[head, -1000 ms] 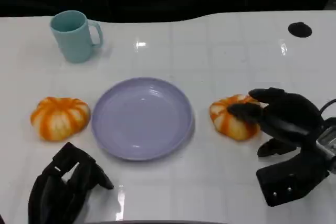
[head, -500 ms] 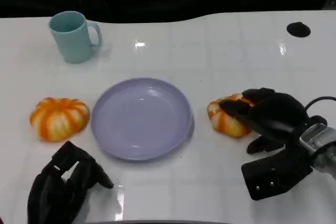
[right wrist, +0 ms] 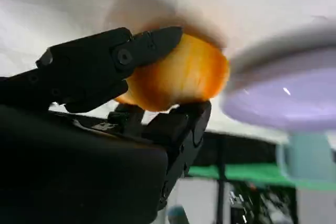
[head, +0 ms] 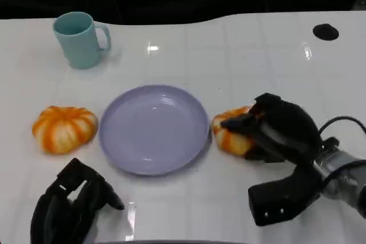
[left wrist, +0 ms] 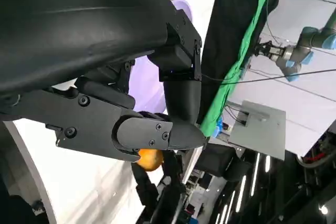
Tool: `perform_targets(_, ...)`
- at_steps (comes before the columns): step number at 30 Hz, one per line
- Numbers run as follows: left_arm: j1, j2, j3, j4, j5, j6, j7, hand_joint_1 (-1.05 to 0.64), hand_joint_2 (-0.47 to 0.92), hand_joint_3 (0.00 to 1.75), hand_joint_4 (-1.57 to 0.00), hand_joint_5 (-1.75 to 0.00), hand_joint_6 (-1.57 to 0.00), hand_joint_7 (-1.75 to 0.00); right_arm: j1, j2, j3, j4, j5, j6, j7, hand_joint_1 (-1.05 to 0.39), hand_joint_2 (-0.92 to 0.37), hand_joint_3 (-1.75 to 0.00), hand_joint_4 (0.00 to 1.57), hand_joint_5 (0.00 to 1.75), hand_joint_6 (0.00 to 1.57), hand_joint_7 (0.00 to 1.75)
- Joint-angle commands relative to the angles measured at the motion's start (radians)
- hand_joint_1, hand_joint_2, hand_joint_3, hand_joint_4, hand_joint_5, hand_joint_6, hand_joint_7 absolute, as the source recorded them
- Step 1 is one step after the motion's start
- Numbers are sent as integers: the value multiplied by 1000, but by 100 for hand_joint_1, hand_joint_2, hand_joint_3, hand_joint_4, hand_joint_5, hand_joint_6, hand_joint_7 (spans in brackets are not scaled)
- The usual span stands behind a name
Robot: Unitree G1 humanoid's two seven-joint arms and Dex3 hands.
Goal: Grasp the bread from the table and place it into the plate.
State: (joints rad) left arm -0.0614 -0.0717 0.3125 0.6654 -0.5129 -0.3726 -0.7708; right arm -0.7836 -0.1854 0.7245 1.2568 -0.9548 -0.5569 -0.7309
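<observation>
The right hand [head: 269, 132] pinches the bread [head: 229, 135] beside the plate [head: 154, 128] rim, ready to lift; the left hand [head: 71, 201] rests curled by the bench's near edge

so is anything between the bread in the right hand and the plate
Nothing visible. The right hand grips the bread right beside the plate; only bare table lies between them.

Head view looking down, wrist views close, sharing plate [head: 154, 128]
</observation>
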Motion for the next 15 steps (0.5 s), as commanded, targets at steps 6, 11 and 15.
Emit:
perform_targets(6, 5, 13, 2, -11, -13, 14, -8, -57, 92, 24, -65, -175, -52, -151, -5, -5, 24, 25, -1, -38, -115, -18, -84, -52, 78, 175, 56, 174)
perform_targets(11, 6, 10, 2, -14, -8, 8, 4, -57, 92, 24, -65, -175, -54, -149, -11, -13, 10, 27, 17, -59, -109, -16, -82, -59, 78, 175, 54, 175)
perform_targets(15, 5, 10, 1, -12, -6, 6, 4, -57, 92, 24, -65, -175, -54, -149, -13, -20, 2, 25, 25, -62, -134, -13, -77, -60, 76, 175, 52, 175)
